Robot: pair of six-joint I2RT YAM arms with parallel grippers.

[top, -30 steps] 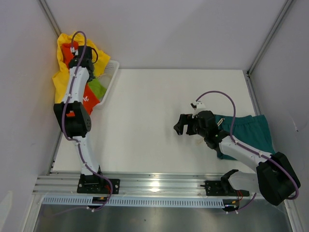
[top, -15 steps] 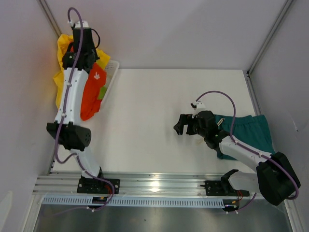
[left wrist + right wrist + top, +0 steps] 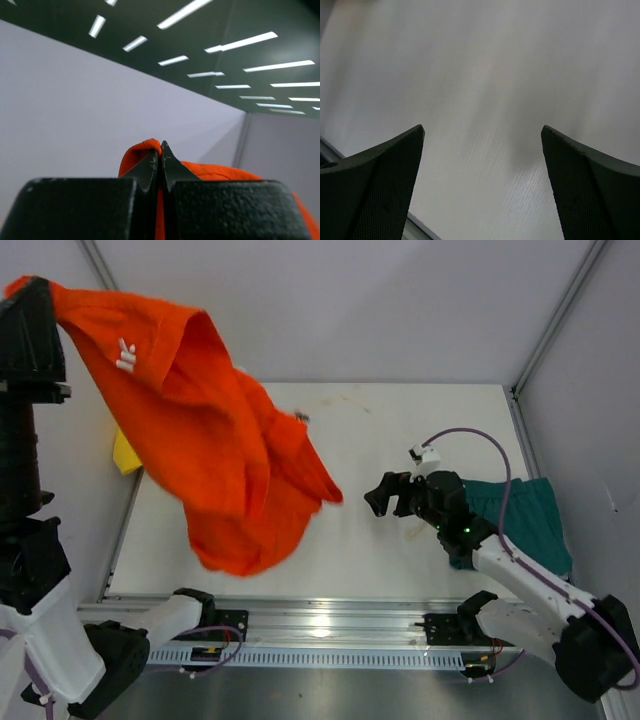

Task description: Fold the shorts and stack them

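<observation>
My left gripper (image 3: 161, 150), jaws pinched tight on an edge of the soft orange-red fabric shorts (image 3: 215, 450), holds them high at upper left so they hang free. My right gripper (image 3: 390, 498) hovers wide open and empty, left of the dark teal fabric shorts (image 3: 525, 520).

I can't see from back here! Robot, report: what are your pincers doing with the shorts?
Left pincer shut on orange shorts, held high. Right pincer open, empty, over table. Teal shorts lie under right arm.
</observation>
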